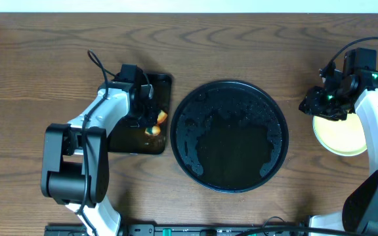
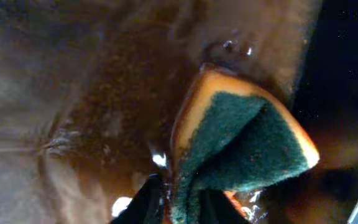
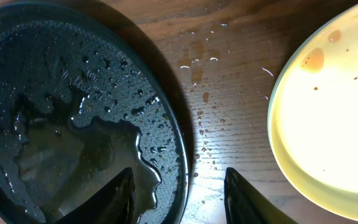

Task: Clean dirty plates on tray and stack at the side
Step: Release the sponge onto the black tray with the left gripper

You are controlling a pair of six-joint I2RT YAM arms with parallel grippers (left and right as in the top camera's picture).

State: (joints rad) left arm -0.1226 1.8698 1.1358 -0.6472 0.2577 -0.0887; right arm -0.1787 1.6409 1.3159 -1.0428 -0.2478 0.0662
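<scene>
Sponge [image 2: 241, 143] pinched in left jaws, wet tray [image 1: 235, 157], yellow plate [image 1: 336, 134] rightward

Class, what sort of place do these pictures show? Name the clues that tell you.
Probably a lab bench staged for dishwashing: robot arms at a wooden table, a wet round black tray, a sponge over brownish water, and a yellow plate at the side.

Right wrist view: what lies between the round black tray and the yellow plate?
Only a strip of bare wooden table with some droplets and small brown specks between the tray and the plate. The right wrist view shows this.
</scene>
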